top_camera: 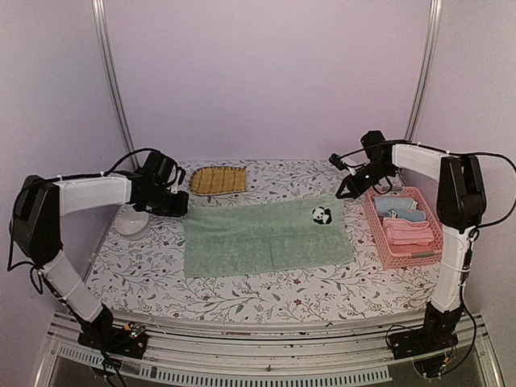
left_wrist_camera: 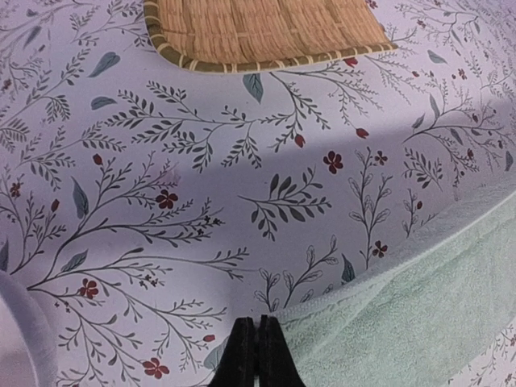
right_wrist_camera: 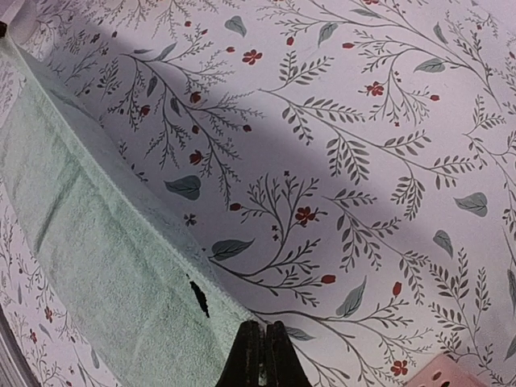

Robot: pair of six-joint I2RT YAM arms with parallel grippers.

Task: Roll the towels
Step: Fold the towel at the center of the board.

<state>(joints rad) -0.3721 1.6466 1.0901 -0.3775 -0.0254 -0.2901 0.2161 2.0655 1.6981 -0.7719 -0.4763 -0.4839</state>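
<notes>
Left gripper (left_wrist_camera: 258, 355) and right gripper (right_wrist_camera: 264, 355): fingers together, each holding a far corner of the green towel (top_camera: 266, 238) up off the table, its near part lying mid-table. Descending closed would lay the held hem down in a fold. The panda (top_camera: 322, 215) on the towel could get rolled in. Pink towel (top_camera: 409, 234) and blue towel (top_camera: 401, 211) wait in the basket (top_camera: 413, 260). Lilac walls.

Soft even purplish light, faint shadows, sharp pics.
</notes>
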